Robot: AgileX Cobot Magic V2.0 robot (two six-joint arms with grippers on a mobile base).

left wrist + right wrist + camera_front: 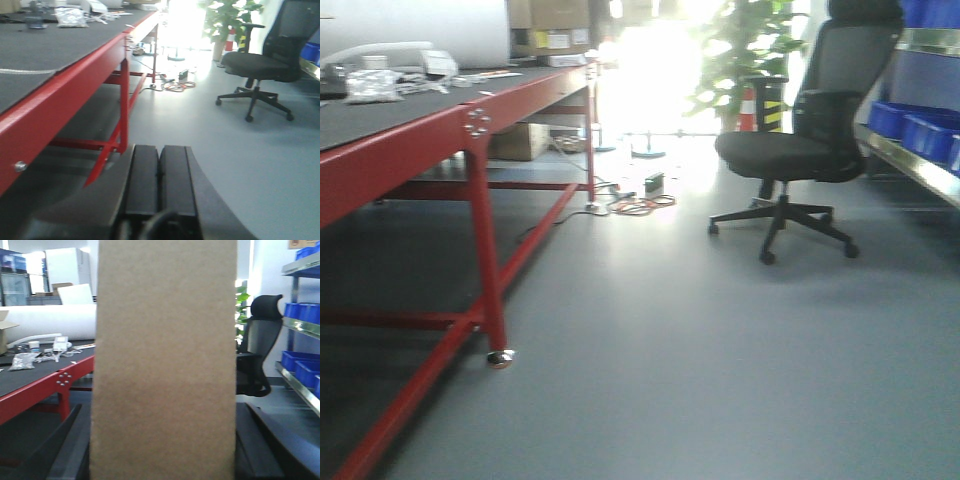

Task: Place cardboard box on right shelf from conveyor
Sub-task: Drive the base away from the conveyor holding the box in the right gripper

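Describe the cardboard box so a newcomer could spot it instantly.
In the right wrist view, find the red-framed table at left and the steel shelf with blue bins at right. The cardboard box stands between them, filling the centre: plain tan, unprinted, unlike the black chair beside it.

Harsh backlight blows out the background and floor (665, 180); all views slightly blurred

Bare grey floor (670, 350) lies open down the middle. The red-framed surface (390, 115) walls the left; an office chair (800, 150) stands close beside the right shelf (910, 165).
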